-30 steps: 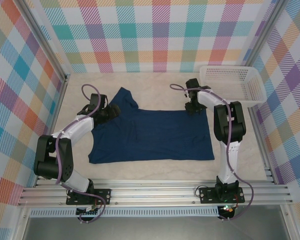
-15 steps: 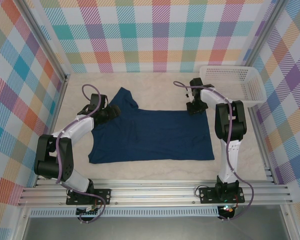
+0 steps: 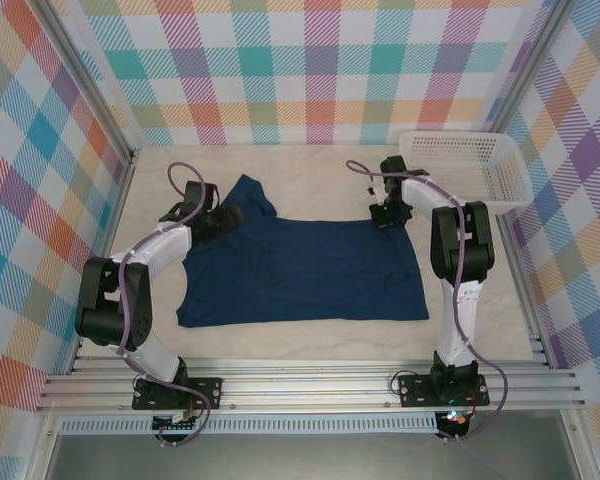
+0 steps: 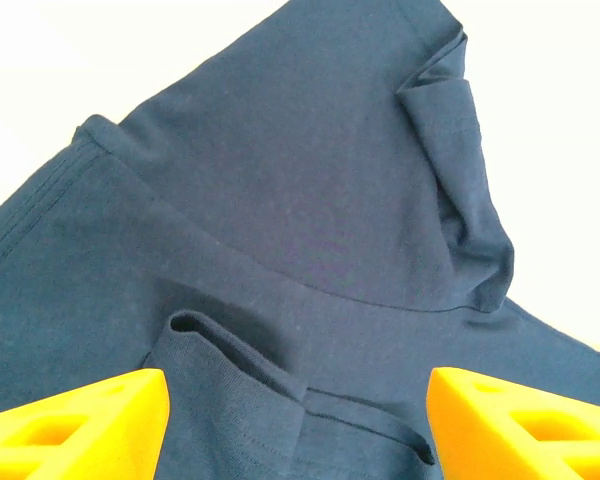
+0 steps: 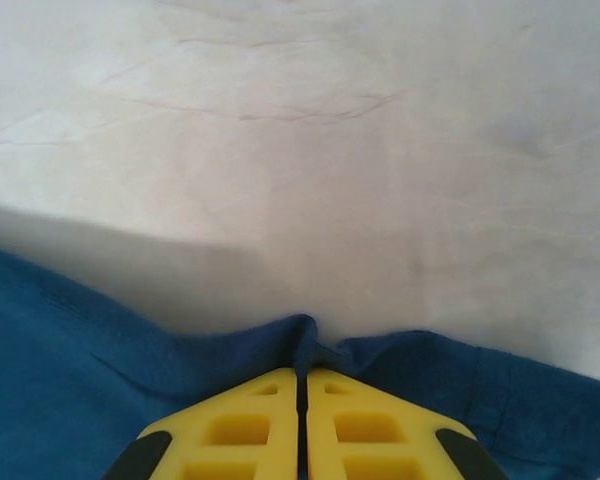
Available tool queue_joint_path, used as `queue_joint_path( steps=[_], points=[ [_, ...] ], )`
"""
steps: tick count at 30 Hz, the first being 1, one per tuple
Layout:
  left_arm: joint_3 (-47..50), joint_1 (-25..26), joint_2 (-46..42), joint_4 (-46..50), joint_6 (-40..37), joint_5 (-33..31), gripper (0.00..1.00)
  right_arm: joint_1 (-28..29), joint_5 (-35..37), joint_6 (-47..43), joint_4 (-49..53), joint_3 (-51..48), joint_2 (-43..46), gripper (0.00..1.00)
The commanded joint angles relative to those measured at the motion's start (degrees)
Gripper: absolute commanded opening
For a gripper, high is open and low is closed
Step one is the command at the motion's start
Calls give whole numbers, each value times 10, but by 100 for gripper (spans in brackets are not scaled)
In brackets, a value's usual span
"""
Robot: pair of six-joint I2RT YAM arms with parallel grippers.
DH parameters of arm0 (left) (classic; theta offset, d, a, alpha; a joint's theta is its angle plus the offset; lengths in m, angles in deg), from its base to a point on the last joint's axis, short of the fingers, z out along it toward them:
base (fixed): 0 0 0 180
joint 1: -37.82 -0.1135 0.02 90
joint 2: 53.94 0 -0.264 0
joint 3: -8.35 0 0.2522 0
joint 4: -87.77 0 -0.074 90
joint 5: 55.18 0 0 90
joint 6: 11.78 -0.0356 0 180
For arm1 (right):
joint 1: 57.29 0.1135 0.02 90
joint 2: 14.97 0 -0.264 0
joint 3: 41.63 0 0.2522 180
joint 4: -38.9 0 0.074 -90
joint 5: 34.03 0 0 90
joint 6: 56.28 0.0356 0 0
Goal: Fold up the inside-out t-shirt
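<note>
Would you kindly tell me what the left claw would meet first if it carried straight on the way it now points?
Most likely the t-shirt: the open left claw points at a raised fold of navy cloth between its fingers, though depth is unclear.

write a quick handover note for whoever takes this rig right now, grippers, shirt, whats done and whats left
Right gripper: shut, pinching the far right edge of the t-shirt.
Left gripper: open, jaws either side of a ridge of cloth at the shirt's far left corner, gripping nothing.
Shirt: spread mostly flat in the middle of the table, one sleeve sticking out at far left. White basket at the far right, apart from it.
Done: shirt laid out, one edge gripped.
Left: probably close the left gripper, then make every fold; none is made yet.
</note>
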Motion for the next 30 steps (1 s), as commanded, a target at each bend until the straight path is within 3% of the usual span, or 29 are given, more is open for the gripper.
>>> queue_joint_path(
  steps=[1,6,10,19,30],
  points=[
    [-11,0,3,-3,-12,0,69,16,-69,-7,3,-29,42,11],
    [-10,1,5,-1,-15,0,69,17,11,1,26,-18,40,31],
    [-10,0,8,2,-19,-3,69,17,68,12,21,-10,52,39],
    [-2,0,7,-1,-20,-4,69,17,128,20,-27,-38,80,40],
    [2,1,4,-2,-20,-5,69,17,154,25,-11,2,13,42]
  ],
)
